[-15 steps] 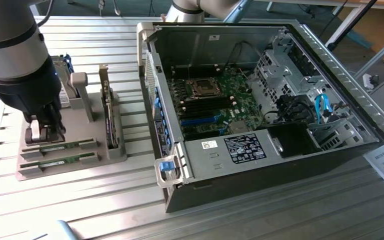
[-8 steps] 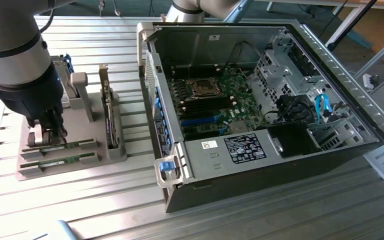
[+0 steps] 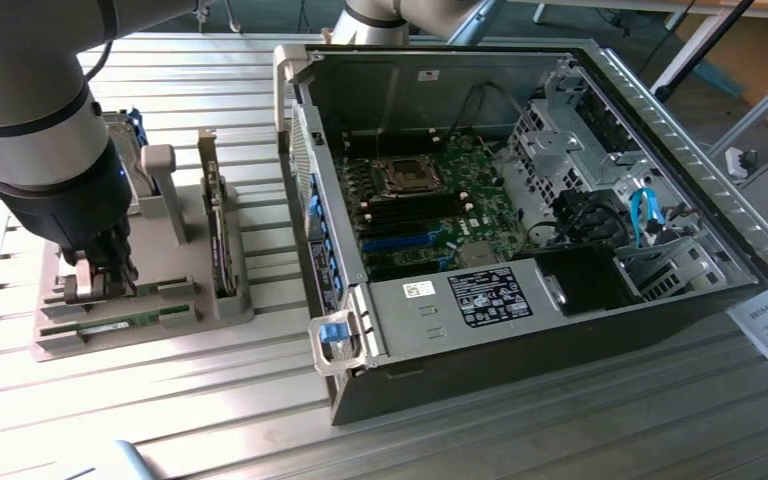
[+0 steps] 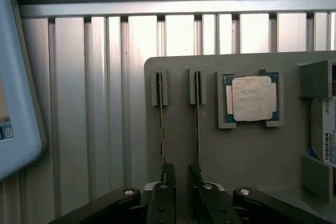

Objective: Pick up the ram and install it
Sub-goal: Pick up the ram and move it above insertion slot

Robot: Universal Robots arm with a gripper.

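Black two-finger gripper (image 4: pixel 181 170): jaws apart, nothing held, low over the flat grey plastic holder tray (image 4: pixel 252 156). The ram (image 4: pixel 198 114), a long thin green circuit-board stick, stands on edge in its slot just ahead of one fingertip. An identical stick (image 4: pixel 160 119) stands ahead of the other fingertip and crowds the approach. Judged light, stiff and brittle; pinch the flat faces squarely. Beyond sits a square silver processor chip (image 4: pixel 251 98).

The name TOSHIBA is printed on the white label of a drive (image 4: pixel 326 132) seated in the grey holder (image 4: pixel 247 153). Print on the computer's power-supply sticker (image 3: pixel 495 295) is too small to read.
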